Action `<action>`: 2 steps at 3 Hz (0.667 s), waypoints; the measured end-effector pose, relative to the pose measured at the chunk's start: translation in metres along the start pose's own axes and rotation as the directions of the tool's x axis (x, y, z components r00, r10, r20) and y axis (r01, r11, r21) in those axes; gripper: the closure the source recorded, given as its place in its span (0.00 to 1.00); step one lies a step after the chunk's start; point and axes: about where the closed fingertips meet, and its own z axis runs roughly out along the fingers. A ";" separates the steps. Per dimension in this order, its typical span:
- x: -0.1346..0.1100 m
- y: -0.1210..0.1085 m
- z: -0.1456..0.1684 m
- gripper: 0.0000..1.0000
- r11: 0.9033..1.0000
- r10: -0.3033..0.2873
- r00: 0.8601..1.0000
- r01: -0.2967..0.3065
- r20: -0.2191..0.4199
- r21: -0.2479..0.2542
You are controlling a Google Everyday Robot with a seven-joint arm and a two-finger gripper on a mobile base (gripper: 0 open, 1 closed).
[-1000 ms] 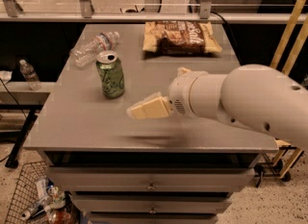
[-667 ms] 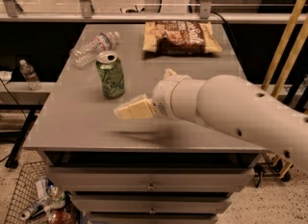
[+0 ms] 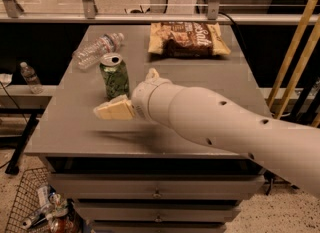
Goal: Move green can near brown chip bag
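The green can [image 3: 114,76] stands upright on the grey table [image 3: 210,82], left of centre, silver top with pull-tab up. The brown chip bag [image 3: 189,39] lies flat at the table's far edge, right of centre, well apart from the can. My gripper [image 3: 113,110] with cream-coloured fingers sits just in front of and below the can, at its near side, on the end of my white arm [image 3: 215,122] that reaches in from the right. It holds nothing that I can see.
A clear plastic water bottle [image 3: 97,49] lies on its side behind and left of the can. Yellow poles [image 3: 295,52] stand to the right of the table. A wire basket [image 3: 35,207] with litter sits on the floor at lower left. A small bottle [image 3: 29,75] stands on a left ledge.
My arm and gripper have swung left across the table's front, from the middle to just in front of the green can. The can, bag and bottle have not moved.
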 end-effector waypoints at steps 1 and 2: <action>-0.003 0.013 0.029 0.00 0.999 0.035 0.999 -0.035 0.022 -0.023; -0.002 0.017 0.044 0.00 0.998 0.051 0.998 -0.050 0.024 -0.033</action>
